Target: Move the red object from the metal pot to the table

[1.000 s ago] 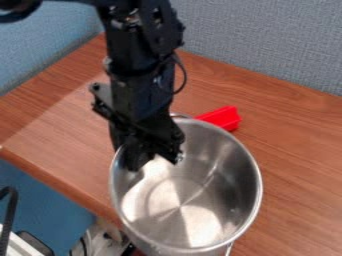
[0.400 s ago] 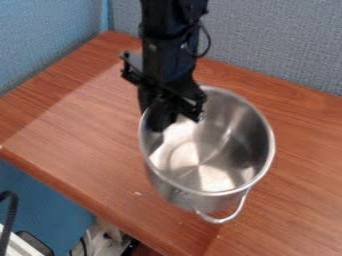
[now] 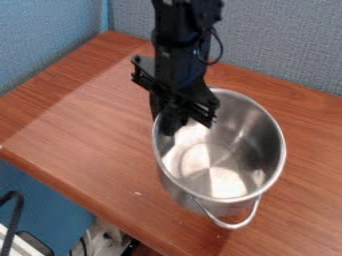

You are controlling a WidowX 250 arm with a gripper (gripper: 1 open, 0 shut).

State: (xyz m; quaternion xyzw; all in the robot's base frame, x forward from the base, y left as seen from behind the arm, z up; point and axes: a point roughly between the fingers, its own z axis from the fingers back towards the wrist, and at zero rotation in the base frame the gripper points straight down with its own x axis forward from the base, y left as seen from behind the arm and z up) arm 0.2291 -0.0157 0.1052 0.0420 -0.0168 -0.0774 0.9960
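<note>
The metal pot (image 3: pixel 254 130), round and shiny, is held up over the wooden table (image 3: pixel 80 110) right of centre, its wire handle (image 3: pixel 230 220) hanging over the near side. My black gripper (image 3: pixel 179 116) points straight down at the pot's back-left rim. Its fingers look shut on that rim, one inside the pot and one outside. The pot's inside shows only bare steel. The red object is hidden in this view.
A blue wall (image 3: pixel 287 40) stands behind the table. The table's front edge (image 3: pixel 94 190) runs diagonally just below the pot, with the floor and cables beyond it. Bare wood lies to the left of the pot.
The gripper and the pot have moved together up and to the right across the table. The red block seen behind the pot a second ago no longer shows.
</note>
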